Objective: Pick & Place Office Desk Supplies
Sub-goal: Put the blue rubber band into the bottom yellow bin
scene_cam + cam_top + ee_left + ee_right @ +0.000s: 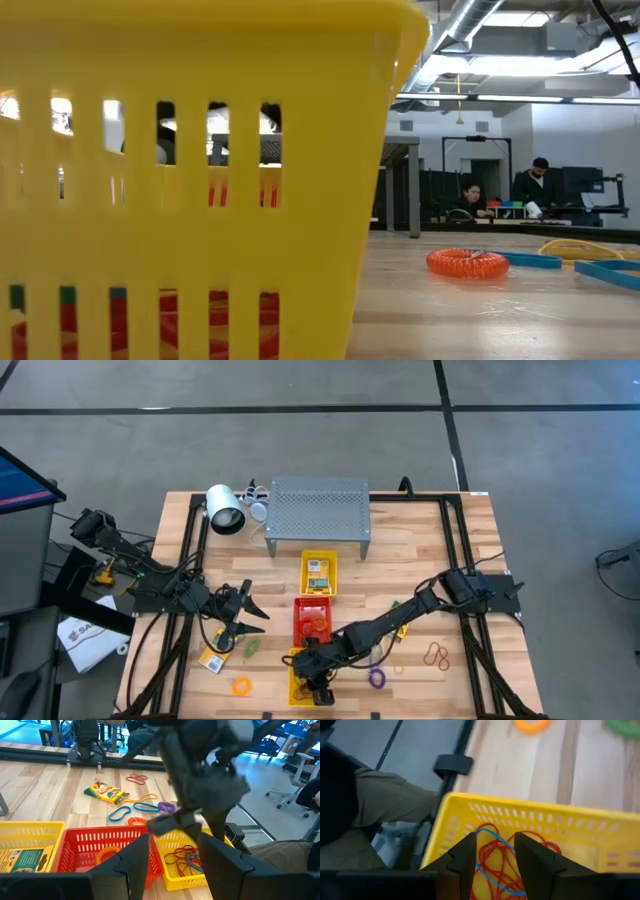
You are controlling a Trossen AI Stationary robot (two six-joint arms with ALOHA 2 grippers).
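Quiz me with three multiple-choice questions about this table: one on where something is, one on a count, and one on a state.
1. Where is the right arm's pincer?
A. Over a yellow slotted plastic tray of rubber bands
B. Over a grey metal shelf
C. Over a white lamp

2. How many plastic trays stand in the row?
A. Two
B. Three
C. Five

3. What is the left arm's pincer doing?
A. Shut on a card packet
B. Shut on a purple loop
C. Open and empty

Answers:
1. A. The right pincer hangs above the yellow tray, with red and blue rubber bands below it.
2. B. There is also a red tray and another yellow tray.
3. C. The left pincer has its fingers apart with nothing between them.
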